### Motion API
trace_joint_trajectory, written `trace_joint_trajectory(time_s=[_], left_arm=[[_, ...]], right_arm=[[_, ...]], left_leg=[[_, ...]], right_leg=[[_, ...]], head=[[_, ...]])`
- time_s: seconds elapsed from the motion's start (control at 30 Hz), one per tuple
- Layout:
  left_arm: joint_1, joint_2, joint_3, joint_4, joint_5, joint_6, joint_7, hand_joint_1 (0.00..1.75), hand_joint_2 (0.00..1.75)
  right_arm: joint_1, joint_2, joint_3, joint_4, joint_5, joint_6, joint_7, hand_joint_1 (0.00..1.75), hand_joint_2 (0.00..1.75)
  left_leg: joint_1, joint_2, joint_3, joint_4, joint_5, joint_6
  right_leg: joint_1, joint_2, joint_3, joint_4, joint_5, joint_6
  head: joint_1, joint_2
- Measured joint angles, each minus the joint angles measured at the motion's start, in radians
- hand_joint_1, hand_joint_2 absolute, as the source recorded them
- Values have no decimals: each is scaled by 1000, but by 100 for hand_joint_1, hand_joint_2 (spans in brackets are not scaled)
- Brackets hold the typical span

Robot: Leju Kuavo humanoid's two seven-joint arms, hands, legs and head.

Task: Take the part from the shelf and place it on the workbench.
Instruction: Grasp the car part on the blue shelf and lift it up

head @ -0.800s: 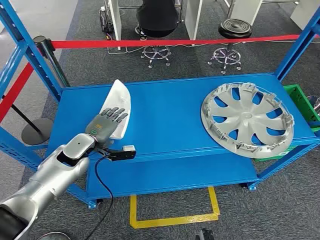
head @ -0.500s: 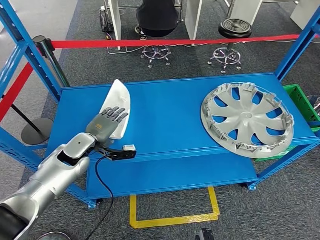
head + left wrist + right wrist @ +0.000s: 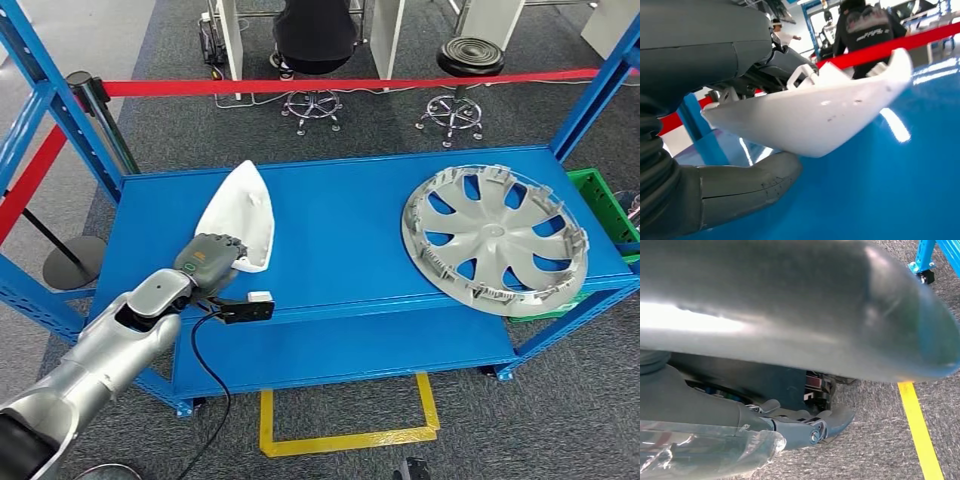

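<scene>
The white curved part [image 3: 240, 215] lies at the left of the blue shelf [image 3: 340, 230], its near end lifted and tilted up. My left hand [image 3: 207, 258] grips that near end with its fingers curled over the rim. In the left wrist view the part [image 3: 817, 117] sits between the dark fingers [image 3: 783, 55] and the grey thumb [image 3: 749, 187], just clear of the glossy blue surface. My right hand [image 3: 753, 410] hangs over grey carpet with nothing in it, its fingers stretched out apart from the thumb.
A large silver wheel cover [image 3: 494, 238] lies at the shelf's right end. A green crate [image 3: 604, 200] stands beyond it. Blue uprights frame both ends. Red barrier tape [image 3: 340, 85] runs behind, with stools [image 3: 469, 60] and a seated person [image 3: 866, 25]. Yellow floor marking [image 3: 347, 435] lies below.
My left hand's fingers, flat on top of the part before, have curled around its near end. The part has tipped up and turned, showing its broad white face.
</scene>
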Motion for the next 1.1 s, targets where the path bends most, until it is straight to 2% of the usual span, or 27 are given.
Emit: trace_joint_trajectory(time_s=[0.6,0.67,0.8,0.87,0.97,1.1], left_arm=[[16,5,2,-19,54,5,-14,175,175],[32,4,13,-33,124,11,-51,175,175],[131,-29,123,-151,480,33,-257,175,175],[195,-50,181,-239,605,43,-328,175,175],[252,-70,234,-327,660,46,-357,175,175],[289,-82,277,-384,693,47,-372,175,175]], right_arm=[[1,-1,0,0,-1,-2,-8,0,0],[1,-1,0,0,-1,-2,-9,0,0],[2,-1,0,0,-1,-3,-15,0,0],[2,-1,0,0,0,-3,-19,0,0],[2,-1,0,0,1,-3,-22,0,0],[3,-1,0,0,1,-4,-26,0,0]], left_leg=[[0,0,0,0,0,0],[0,0,0,0,0,0],[-1,-1,0,0,0,0],[-1,-1,0,0,-1,0],[-1,-1,0,0,-1,0],[0,-1,0,0,0,0]], right_leg=[[0,0,0,0,0,0],[0,0,0,0,0,0],[0,-1,1,0,-1,0],[-1,-1,0,0,-1,0],[-1,0,-1,0,-1,0],[0,-2,-1,0,-1,0]], head=[[0,0],[0,0],[0,0],[0,0],[0,0],[0,0]])
